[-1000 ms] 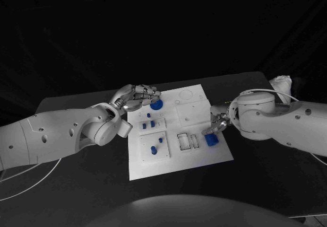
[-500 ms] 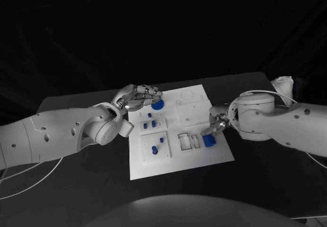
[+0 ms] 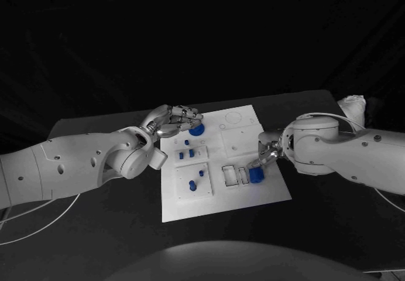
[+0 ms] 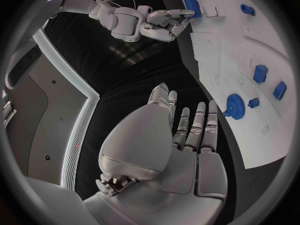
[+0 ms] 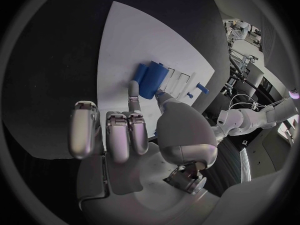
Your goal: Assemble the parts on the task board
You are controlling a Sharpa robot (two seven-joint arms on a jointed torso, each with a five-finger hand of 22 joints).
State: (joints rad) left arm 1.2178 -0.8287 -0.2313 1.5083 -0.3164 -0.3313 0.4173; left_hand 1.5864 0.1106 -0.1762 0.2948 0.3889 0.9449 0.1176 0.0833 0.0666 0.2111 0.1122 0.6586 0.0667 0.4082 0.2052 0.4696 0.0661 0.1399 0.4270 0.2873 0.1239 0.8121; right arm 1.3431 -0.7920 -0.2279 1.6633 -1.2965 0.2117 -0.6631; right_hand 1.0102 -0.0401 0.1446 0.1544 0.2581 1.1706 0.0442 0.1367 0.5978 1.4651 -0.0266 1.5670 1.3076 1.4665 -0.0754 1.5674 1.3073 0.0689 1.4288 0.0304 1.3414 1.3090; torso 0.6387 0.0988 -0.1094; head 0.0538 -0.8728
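While pinching blue block [image 3: 256, 175] — right hand [image 3: 265, 153].

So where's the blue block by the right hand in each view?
Head view: blue block at the task board's right edge, at the right hand's fingertips.
Left wrist view: at the circle's rim.
Right wrist view: mid-frame.
Shared landmark: the white slots beside it.

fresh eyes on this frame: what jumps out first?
The white task board in the middle of the black table, dotted with small blue parts. At its far left corner the left hand sits by a blue gear. At the right edge the right hand has its fingers on a blue block beside the rectangular slots.
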